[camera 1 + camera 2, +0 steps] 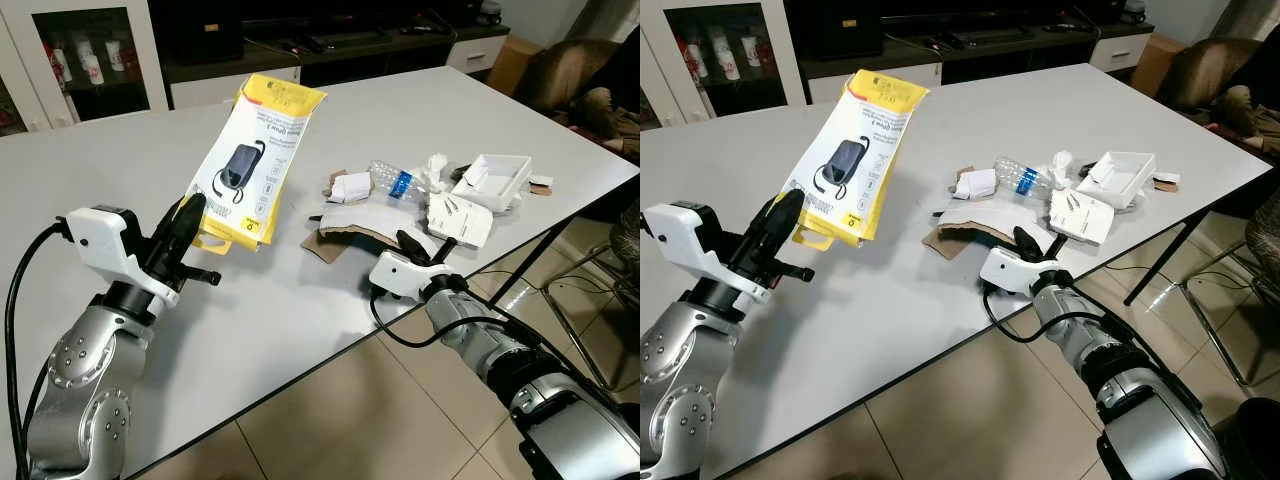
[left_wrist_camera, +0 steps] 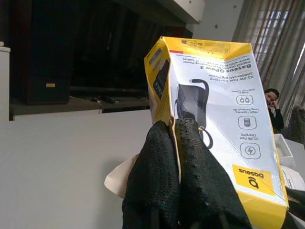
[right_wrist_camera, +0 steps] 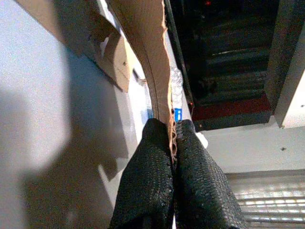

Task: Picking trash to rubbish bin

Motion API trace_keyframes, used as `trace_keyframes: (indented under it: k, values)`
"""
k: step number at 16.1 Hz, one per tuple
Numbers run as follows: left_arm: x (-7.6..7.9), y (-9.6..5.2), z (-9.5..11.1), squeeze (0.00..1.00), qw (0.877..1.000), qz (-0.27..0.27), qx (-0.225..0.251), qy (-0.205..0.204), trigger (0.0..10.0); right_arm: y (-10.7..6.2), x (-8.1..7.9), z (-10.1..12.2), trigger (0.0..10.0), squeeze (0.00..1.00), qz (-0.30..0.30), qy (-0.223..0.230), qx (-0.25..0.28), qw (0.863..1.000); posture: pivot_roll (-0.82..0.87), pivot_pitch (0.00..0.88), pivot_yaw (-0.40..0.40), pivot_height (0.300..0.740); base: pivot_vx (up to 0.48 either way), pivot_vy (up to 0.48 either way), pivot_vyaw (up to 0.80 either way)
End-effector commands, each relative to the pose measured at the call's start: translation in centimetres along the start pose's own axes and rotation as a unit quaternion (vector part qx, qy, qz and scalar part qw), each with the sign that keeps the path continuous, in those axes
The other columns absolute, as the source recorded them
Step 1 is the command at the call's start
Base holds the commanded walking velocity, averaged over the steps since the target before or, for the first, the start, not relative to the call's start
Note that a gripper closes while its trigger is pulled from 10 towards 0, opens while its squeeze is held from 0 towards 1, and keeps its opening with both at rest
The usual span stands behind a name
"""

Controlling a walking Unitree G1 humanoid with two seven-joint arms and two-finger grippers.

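White and wide, the rectangular table [image 1: 420, 110] takes up most of the room ahead, with a dark media unit [image 1: 330, 40] and a glass-fronted cabinet [image 1: 85, 50] beyond its far edge and beige floor tiles [image 1: 360, 410] under its near edge.

Above the table's near-left part hangs the yellow and white power-bank carton [image 1: 250, 160], lifted clear of the surface. Its long axis runs steeply up and away from the robot, its printed face turned toward the table's near-right edge. The left gripper [image 1: 192, 212] has its two black fingers [image 2: 190, 157] pressed together on the carton's lower edge.

Near the table's right edge lies the rest of the litter: a torn sheet of brown cardboard with a white face [image 1: 360, 232], a crushed clear plastic bottle with a blue label [image 1: 398, 183], crumpled white tissue [image 1: 435, 168], a small white folded packet [image 1: 350, 187], a flat white box [image 1: 460, 218] and an open white tray box [image 1: 497, 178].

The right gripper [image 1: 412, 243] sits at the table's near edge, its fingers [image 3: 157, 162] closed on the cardboard sheet's edge.
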State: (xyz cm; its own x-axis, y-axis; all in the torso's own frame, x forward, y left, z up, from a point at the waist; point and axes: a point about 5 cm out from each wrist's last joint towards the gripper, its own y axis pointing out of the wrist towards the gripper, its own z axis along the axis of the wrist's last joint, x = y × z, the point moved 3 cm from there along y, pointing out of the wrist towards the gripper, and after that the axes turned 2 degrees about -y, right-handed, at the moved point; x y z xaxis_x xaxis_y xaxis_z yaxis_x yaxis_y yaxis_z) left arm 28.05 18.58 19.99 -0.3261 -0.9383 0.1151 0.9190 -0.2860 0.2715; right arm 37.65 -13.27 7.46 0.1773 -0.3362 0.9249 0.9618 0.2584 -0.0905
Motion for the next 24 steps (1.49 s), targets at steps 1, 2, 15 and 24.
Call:
trace_keyframes:
  k: [1,2,15,24]
  values:
    - [0.3,0.4,0.1,0.0,1.0,-0.006,0.002,0.001,0.0,0.3,0.9,-0.3,0.0,0.0,-0.014,0.008,-0.006,1.0,0.08,0.0,-0.086,0.74,0.0,0.0,0.0]
    - [0.4,0.5,0.1,0.0,1.0,-0.008,0.003,0.0,0.0,0.4,1.2,-0.3,0.0,0.0,-0.018,0.009,-0.005,1.0,0.08,0.0,-0.085,0.74,0.0,0.0,0.0]
    - [-0.5,1.5,-2.9,0.0,0.991,0.124,-0.052,-0.007,10.0,-7.1,10.0,2.7,4.8,0.0,-0.176,0.481,0.071,0.856,0.01,0.0,-0.05,0.74,0.0,0.0,0.0]
    - [0.5,-0.1,-5.0,0.0,0.981,0.148,-0.123,-0.003,10.0,-8.5,5.4,3.7,10.0,0.0,-0.061,0.517,0.0,0.854,0.01,0.0,-0.05,0.74,0.0,0.0,0.0]
